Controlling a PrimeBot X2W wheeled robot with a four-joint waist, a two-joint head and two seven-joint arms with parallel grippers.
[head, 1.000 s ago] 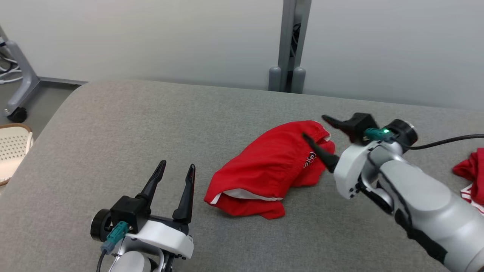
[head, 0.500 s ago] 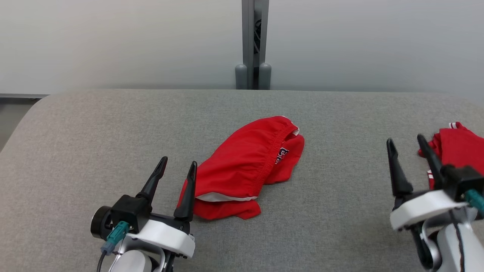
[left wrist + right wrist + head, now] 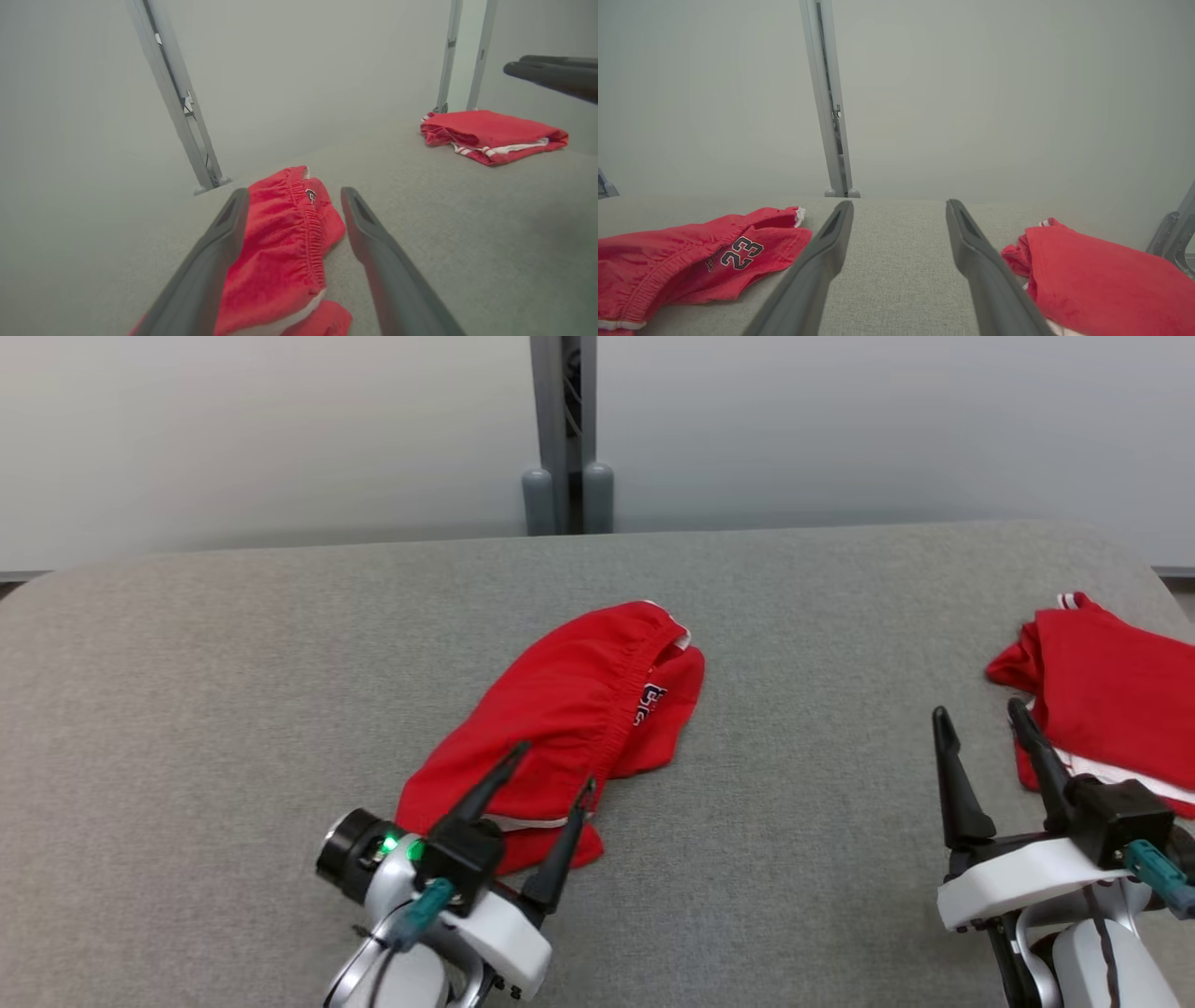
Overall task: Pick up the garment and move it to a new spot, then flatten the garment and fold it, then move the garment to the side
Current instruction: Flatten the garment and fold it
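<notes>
On the grey table (image 3: 280,663): crumpled red shorts (image 3: 579,700)
Left gripper (image 3: 556,765): fingers spread, over the shorts' near end
Right gripper (image 3: 977,709): spread too, empty

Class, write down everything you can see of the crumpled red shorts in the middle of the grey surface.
The red shorts look like soft fabric, with a gathered elastic waistband, a dark number 23 outlined in white, and white trim at the near edge. They lie crumpled and partly folded over, slanting across the grey padded surface. The left gripper is open, its fingers either side of their near end; contact cannot be told.
</notes>
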